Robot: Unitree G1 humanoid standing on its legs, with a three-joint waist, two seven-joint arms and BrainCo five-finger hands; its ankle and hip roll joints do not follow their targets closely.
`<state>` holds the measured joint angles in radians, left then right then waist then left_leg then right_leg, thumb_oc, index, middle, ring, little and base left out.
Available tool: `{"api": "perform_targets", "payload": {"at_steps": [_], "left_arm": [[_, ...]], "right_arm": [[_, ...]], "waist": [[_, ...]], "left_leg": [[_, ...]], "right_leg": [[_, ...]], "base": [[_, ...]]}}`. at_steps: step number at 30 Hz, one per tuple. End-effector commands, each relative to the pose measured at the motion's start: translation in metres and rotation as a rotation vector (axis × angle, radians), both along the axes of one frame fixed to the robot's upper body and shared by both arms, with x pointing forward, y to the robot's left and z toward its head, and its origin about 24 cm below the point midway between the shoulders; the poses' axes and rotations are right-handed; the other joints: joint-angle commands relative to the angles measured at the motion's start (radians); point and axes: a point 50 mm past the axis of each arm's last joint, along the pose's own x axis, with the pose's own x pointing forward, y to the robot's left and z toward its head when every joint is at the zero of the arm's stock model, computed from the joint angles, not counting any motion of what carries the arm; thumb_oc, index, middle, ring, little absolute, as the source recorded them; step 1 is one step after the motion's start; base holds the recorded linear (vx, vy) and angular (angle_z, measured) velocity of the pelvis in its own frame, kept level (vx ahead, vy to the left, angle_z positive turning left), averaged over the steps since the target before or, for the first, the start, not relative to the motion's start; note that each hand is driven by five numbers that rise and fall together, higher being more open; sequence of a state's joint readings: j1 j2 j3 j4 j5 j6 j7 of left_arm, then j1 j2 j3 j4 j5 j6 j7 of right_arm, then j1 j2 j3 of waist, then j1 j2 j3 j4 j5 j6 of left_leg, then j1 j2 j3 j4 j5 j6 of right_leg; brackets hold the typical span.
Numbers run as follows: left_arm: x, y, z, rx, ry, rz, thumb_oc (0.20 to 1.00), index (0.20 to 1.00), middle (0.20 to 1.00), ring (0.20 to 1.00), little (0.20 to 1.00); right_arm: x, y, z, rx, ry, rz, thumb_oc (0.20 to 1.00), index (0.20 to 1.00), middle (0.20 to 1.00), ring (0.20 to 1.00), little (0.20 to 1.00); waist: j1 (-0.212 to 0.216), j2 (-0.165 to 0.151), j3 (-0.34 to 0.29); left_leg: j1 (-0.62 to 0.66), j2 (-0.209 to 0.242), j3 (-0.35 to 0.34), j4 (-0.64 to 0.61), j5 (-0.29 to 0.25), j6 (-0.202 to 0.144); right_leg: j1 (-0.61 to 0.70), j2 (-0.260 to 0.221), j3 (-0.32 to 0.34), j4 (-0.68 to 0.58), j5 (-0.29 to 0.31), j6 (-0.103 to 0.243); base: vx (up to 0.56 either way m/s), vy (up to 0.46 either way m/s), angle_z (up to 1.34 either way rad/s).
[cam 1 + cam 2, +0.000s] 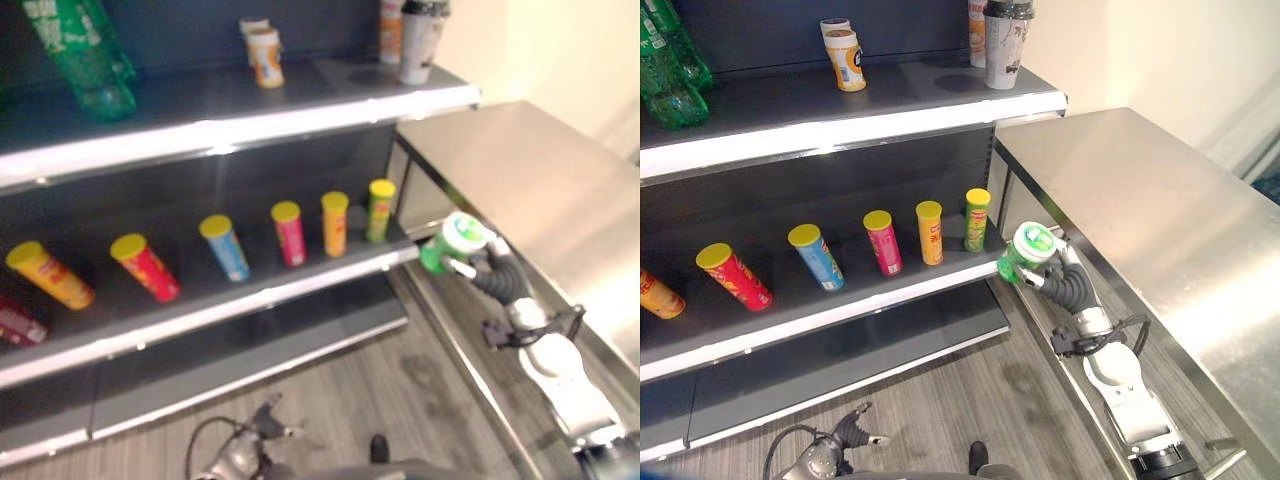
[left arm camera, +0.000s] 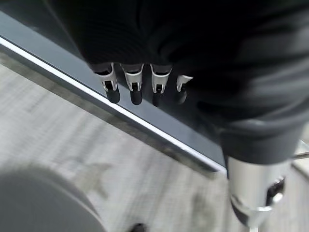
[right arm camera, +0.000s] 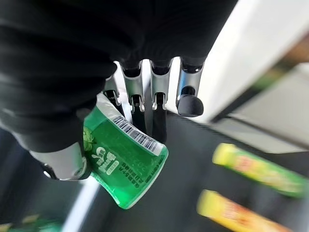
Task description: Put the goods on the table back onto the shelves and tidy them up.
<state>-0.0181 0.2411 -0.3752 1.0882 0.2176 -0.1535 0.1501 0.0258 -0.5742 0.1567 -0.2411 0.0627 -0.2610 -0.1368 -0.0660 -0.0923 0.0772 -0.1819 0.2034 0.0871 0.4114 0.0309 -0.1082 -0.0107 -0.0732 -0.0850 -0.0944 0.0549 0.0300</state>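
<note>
the left hand (image 2: 145, 87) hangs low by the floor (image 2: 72, 145), nearest the head camera at about 7 o'clock in the eye views, its fingers fully spread and holding nothing. the right hand (image 1: 1045, 270) is at about 3 o'clock, raised between the steel worktop (image 1: 1160, 200) and the end of the middle shelf (image 1: 840, 300), with fingers and thumb curled round a green cup (image 1: 1025, 250). the cup is off the worktop and in the air, just beside the shelf's right end, close to the green can (image 1: 977, 218) that closes a row of standing cans: orange (image 1: 930, 232), pink (image 1: 882, 241), blue (image 1: 816, 256) and red (image 1: 732, 276). the cup's long axis is tilted, its white-and-green lid facing up toward the head camera and its base pointing down and toward the shelf at about 9 o'clock. the free spot on the shelf lies toward 9 to 10 o'clock from the hand, so the coming move looks like a short carry that way, with the cup turned upright before it is set down; the right hand is far nearer than the left. the risk, as i judge it, is knocking the green can. the top shelf (image 1: 890, 105) holds bottles (image 1: 670, 70) and cups (image 1: 1005, 45).
</note>
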Motion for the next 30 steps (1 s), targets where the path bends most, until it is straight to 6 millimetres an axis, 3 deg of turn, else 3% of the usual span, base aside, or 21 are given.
{"api": "perform_targets", "payload": {"at_steps": [1, 2, 3, 4, 5, 8, 10, 13, 15, 18, 20, 22, 23, 30], "left_arm": [[-0.032, 0.03, -0.008, 0.029, 0.079, 0.26, 1.0, 1.0, 1.0, 1.0, 1.0], [-0.04, 0.037, -0.009, 0.022, 0.095, 0.372, 1.0, 1.0, 1.0, 1.0, 1.0], [-0.04, 0.037, -0.009, 0.022, 0.095, 0.373, 1.0, 1.0, 1.0, 1.0, 1.0], [-0.051, 0.044, -0.011, 0.02, 0.118, 0.484, 1.0, 1.0, 1.0, 1.0, 1.0], [-0.051, 0.044, -0.011, 0.02, 0.118, 0.485, 1.0, 1.0, 1.0, 1.0, 1.0], [-0.095, 0.048, -0.019, 0.041, 0.267, 0.58, 1.0, 1.0, 1.0, 1.0, 1.0], [-0.104, 0.048, -0.02, 0.049, 0.301, 0.576, 1.0, 1.0, 1.0, 1.0, 1.0], [-0.103, 0.042, -0.021, 0.064, 0.319, 0.464, 1.0, 1.0, 1.0, 1.0, 1.0], [-0.092, 0.038, -0.021, 0.077, 0.299, 0.35, 1.0, 1.0, 1.0, 1.0, 1.0], [-0.081, 0.041, -0.019, 0.083, 0.271, 0.336, 1.0, 1.0, 1.0, 1.0, 1.0], [-0.073, 0.049, -0.016, 0.102, 0.254, 0.336, 1.0, 1.0, 1.0, 1.0, 1.0], [-0.074, 0.049, -0.016, 0.098, 0.272, 0.297, 1.0, 1.0, 1.0, 1.0, 1.0], [-0.072, 0.047, -0.016, 0.088, 0.268, 0.259, 1.0, 1.0, 1.0, 1.0, 1.0], [-0.076, 0.041, -0.018, 0.059, 0.28, 0.29, 1.0, 1.0, 1.0, 1.0, 1.0]], "right_arm": [[-0.004, 0.007, 0.03, 0.076, -0.152, 0.076, 0.2, 0.2, 0.2, 0.2, 0.2], [-0.003, 0.009, 0.028, 0.083, -0.145, 0.072, 0.2, 0.2, 0.2, 0.2, 0.2], [-0.003, 0.009, 0.028, 0.083, -0.146, 0.073, 0.2, 0.2, 0.2, 0.2, 0.2], [0.001, 0.008, 0.023, 0.093, -0.123, 0.049, 0.2, 0.2, 0.2, 0.2, 0.2], [0.001, 0.009, 0.023, 0.093, -0.123, 0.05, 0.2, 0.2, 0.2, 0.2, 0.2], [-0.008, 0.015, 0.016, 0.101, -0.077, 0.102, 0.2, 0.2, 0.2, 0.2, 0.2], [-0.011, 0.016, 0.01, 0.092, -0.041, 0.119, 0.2, 0.2, 0.2, 0.2, 0.2], [-0.012, 0.016, 0.005, 0.08, -0.01, 0.125, 0.2, 0.2, 0.2, 0.2, 0.2], [-0.011, 0.018, 0.006, 0.117, -0.014, 0.139, 0.2, 0.2, 0.2, 0.2, 0.2], [-0.008, 0.025, 0.014, 0.14, -0.049, 0.166, 0.2, 0.2, 0.2, 0.2, 0.2], [-0.012, 0.035, 0.03, 0.234, -0.101, 0.269, 0.2, 0.2, 0.2, 0.2, 0.2], [-0.022, 0.038, 0.045, 0.306, -0.141, 0.374, 0.2, 0.2, 0.2, 0.2, 0.2], [-0.029, 0.038, 0.059, 0.315, -0.195, 0.43, 0.2, 0.2, 0.2, 0.2, 0.2], [-0.04, 0.045, 0.08, 0.276, -0.236, 0.575, 0.2, 0.2, 0.2, 0.2, 0.2]], "waist": [[0.044, -0.016, 0.011], [0.063, -0.009, 0.012], [0.061, -0.01, 0.01], [0.085, 0.005, 0.01], [0.085, 0.004, 0.011], [0.081, 0.012, -0.033], [0.081, 0.011, -0.052], [0.073, 0.012, -0.068], [0.06, 0.018, -0.071], [0.053, 0.027, -0.055], [0.034, 0.039, -0.015], [0.008, 0.044, -0.017], [-0.001, 0.029, -0.021], [0.001, 0.012, -0.073]], "left_leg": [[0.012, -0.112, 0.034, -0.143, -0.113, 0.074], [-0.031, -0.132, 0.021, -0.198, -0.063, 0.063], [-0.033, -0.133, 0.02, -0.204, -0.057, 0.064], [-0.062, -0.138, 0.007, -0.274, 0.0, 0.044], [-0.058, -0.138, 0.008, -0.278, 0.002, 0.044], [0.038, -0.154, 0.007, -0.368, -0.011, 0.063], [0.093, -0.157, 0.029, -0.421, -0.012, 0.071], [0.137, -0.167, 0.05, -0.464, -0.018, 0.084], [0.162, -0.184, 0.066, -0.488, -0.031, 0.1], [0.179, -0.196, 0.079, -0.499, -0.041, 0.118], [0.203, -0.184, 0.098, -0.499, -0.052, 0.128], [0.227, -0.177, 0.103, -0.499, -0.07, 0.118], [0.223, -0.188, 0.095, -0.499, -0.069, 0.116], [0.238, -0.184, 0.1, -0.499, -0.083, 0.1]], "right_leg": [[0.057, -0.019, 0.041, 0.064, -0.075, 0.033], [0.072, -0.01, 0.037, 0.058, -0.084, 0.035], [0.069, -0.011, 0.035, 0.058, -0.082, 0.035], [0.094, 0.005, 0.035, 0.055, -0.098, 0.038], [0.096, 0.004, 0.036, 0.055, -0.098, 0.038], [0.12, -0.01, 0.037, 0.078, -0.116, 0.054], [0.12, -0.024, 0.044, 0.084, -0.115, 0.067], [0.118, -0.043, 0.048, 0.094, -0.11, 0.084], [0.102, -0.061, 0.057, 0.129, -0.102, 0.104], [0.046, -0.077, 0.066, 0.245, -0.072, 0.122], [-0.05, -0.099, 0.04, 0.425, -0.012, 0.127], [-0.089, -0.056, 0.027, 0.358, -0.053, 0.104], [-0.057, -0.034, 0.039, 0.206, -0.076, 0.102], [0.021, -0.006, 0.072, 0.056, -0.03, 0.098]], "base": [[0.16, 0.056, 0.3], [0.17, 0.054, 0.09], [0.18, 0.086, 0.1], [0.12, 0.06, 0.12], [0.27, 0.141, 0.05], [0.34, 0.182, -0.18], [0.25, 0.17, -0.2], [0.12, 0.161, -0.09], [0.08, 0.264, 0.05], [0.0, 0.188, -0.14], [0.0, 0.138, -0.34], [0.11, 0.023, -0.35], [0.08, -0.051, -0.17], [0.07, -0.057, -0.01]]}}
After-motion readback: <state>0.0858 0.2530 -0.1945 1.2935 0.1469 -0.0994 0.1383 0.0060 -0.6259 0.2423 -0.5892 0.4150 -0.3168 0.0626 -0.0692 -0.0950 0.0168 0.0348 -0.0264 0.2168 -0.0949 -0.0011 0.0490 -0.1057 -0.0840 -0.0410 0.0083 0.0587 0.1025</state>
